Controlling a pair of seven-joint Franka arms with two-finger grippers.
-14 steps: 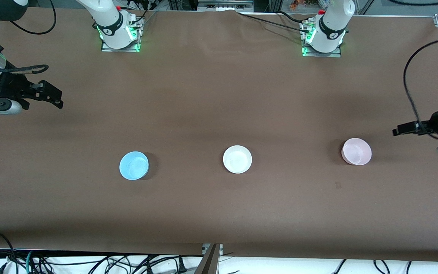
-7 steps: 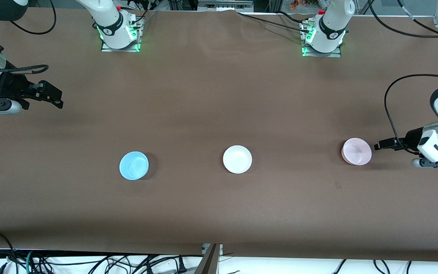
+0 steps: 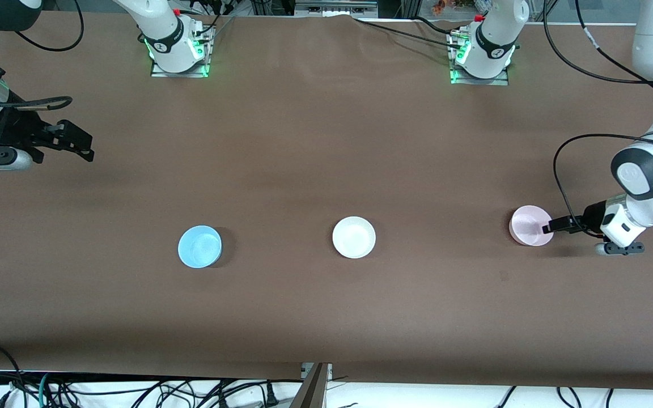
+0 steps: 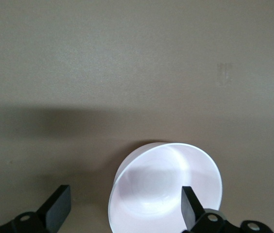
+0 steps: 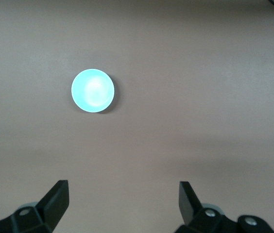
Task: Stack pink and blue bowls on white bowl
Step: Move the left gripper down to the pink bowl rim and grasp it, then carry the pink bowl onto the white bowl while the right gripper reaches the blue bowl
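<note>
our left claw [image 3: 550,226], spread apart at the pink bowl [image 3: 529,225] mid-right of frame, could knock its rim sideways; right claw [image 3: 80,144] waits open.

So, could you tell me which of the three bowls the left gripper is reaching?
The pink bowl, toward the left arm's end: the open left gripper straddles its rim.

High front camera facing robots, two wrist cameras looking down
</note>
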